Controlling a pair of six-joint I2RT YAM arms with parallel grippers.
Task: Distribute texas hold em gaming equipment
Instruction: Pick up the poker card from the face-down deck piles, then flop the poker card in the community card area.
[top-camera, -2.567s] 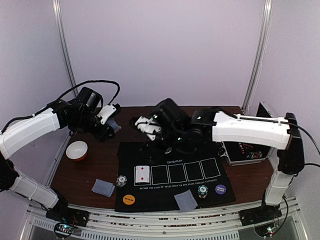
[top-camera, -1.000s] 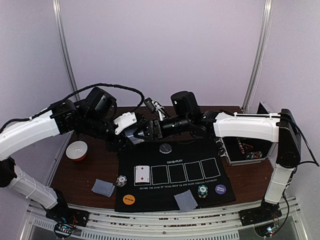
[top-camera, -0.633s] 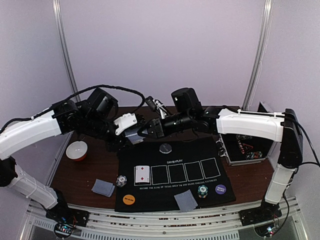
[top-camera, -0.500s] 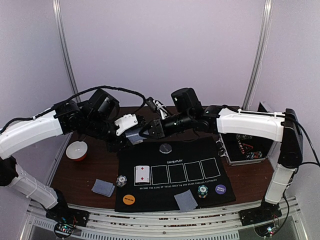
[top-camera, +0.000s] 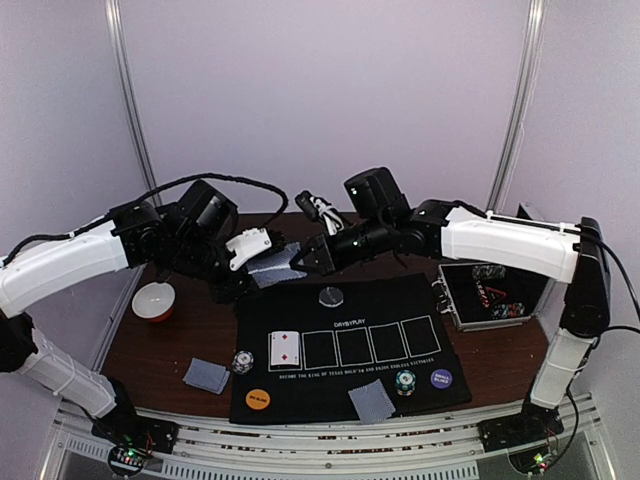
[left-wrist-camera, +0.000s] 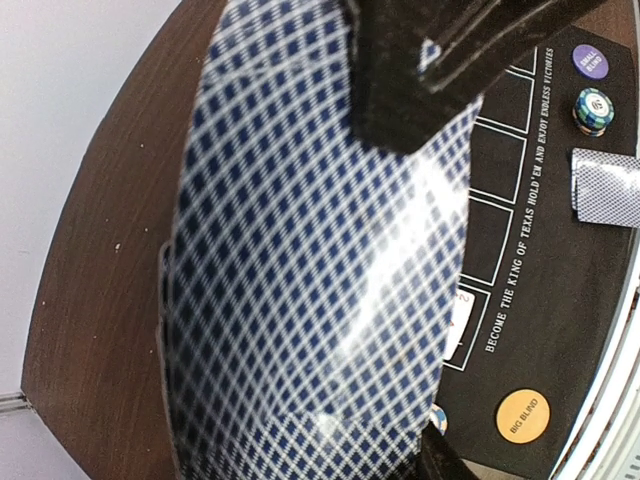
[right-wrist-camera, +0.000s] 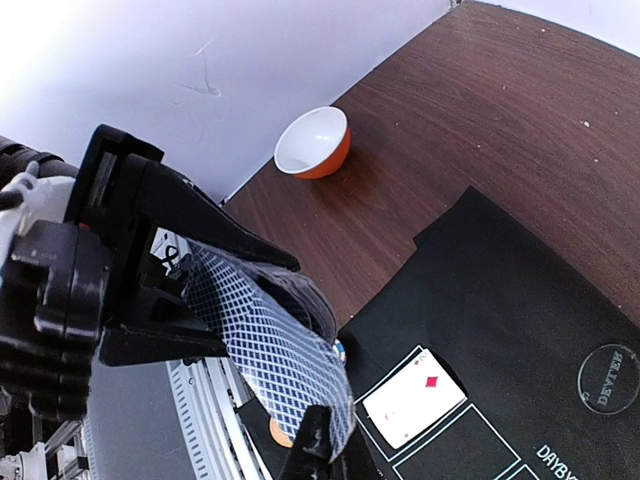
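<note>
Playing cards make up the deck (top-camera: 266, 270) held in mid-air left of centre in the top view, above the upper left corner of the black mat (top-camera: 300, 305). The left gripper (top-camera: 254, 264) is clamped on it, though its fingers are hard to make out behind the cards. The right gripper (top-camera: 303, 257) meets it from the right of the frame, jaws pinching the edge of the top card (right-wrist-camera: 272, 352), which bends between the two grippers.

In the left wrist view that blue-checked card fills most of the frame and hides nearly all of the deck. Black fingers (left-wrist-camera: 440, 60) of the right gripper cross the top.

On the mat, a face-up card (top-camera: 284, 349) lies in the first outline; the bent card half covers it in the left wrist view. A dealer disc (top-camera: 331, 296) lies at upper centre. An orange disc (top-camera: 258, 398) and a purple disc (top-camera: 441, 379) lie along the lower edge, each near a chip stack (top-camera: 405, 382). Face-down cards (top-camera: 371, 400) lie at lower centre, cut off in the left wrist view.
</note>
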